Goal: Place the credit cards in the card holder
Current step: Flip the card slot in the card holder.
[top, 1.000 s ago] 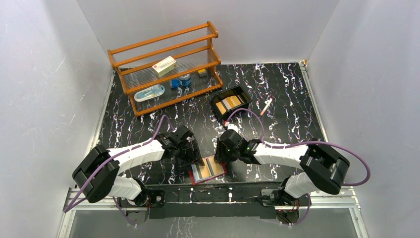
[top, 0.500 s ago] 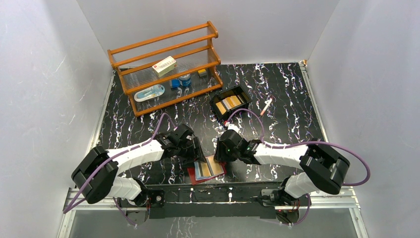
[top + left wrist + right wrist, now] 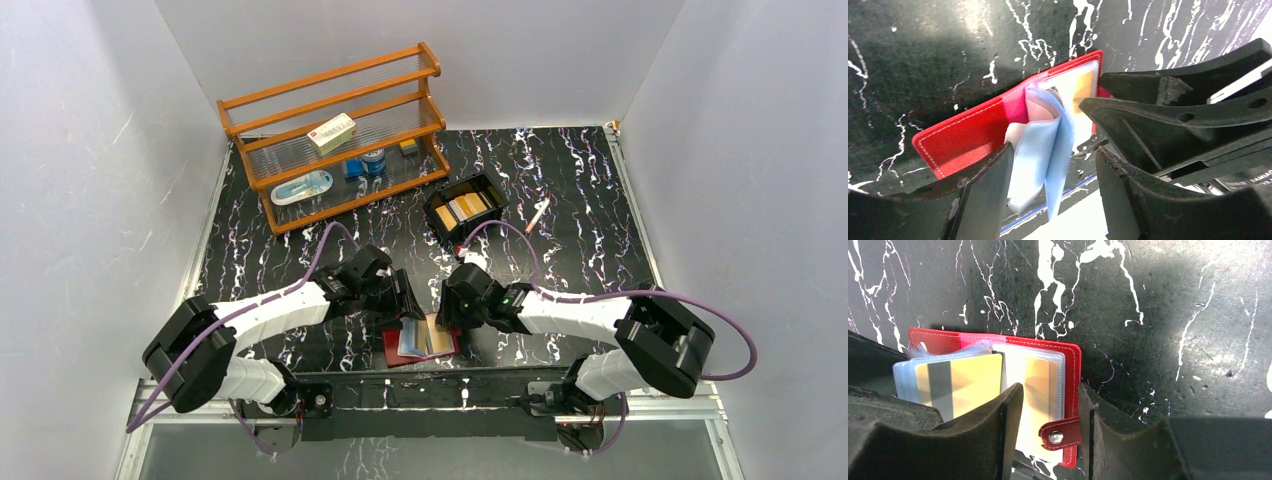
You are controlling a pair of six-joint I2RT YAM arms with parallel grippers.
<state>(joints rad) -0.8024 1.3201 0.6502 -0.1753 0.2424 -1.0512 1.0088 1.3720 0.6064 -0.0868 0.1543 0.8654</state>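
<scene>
The red card holder (image 3: 393,352) lies open at the table's near edge, between both grippers. Its clear blue sleeves (image 3: 1040,150) stand up from the red cover (image 3: 968,135). One sleeve holds a gold card with a grey stripe (image 3: 960,380). My left gripper (image 3: 404,308) is open, its jaws either side of the raised sleeves (image 3: 1054,150). My right gripper (image 3: 446,318) is open and straddles the holder's right edge and snap tab (image 3: 1060,432), jaws around them (image 3: 1050,390). More orange and white cards (image 3: 462,208) lie in a black tray (image 3: 490,185).
A wooden rack (image 3: 335,135) stands at the back left with a cream box (image 3: 331,132), a small dish and little jars. A pen (image 3: 538,213) lies right of the black tray. The table's front edge is just in front of the holder.
The holder's sleeves have risen from lying flat to standing up. My left gripper has shifted right, towards the holder's middle. My right gripper has barely moved.
</scene>
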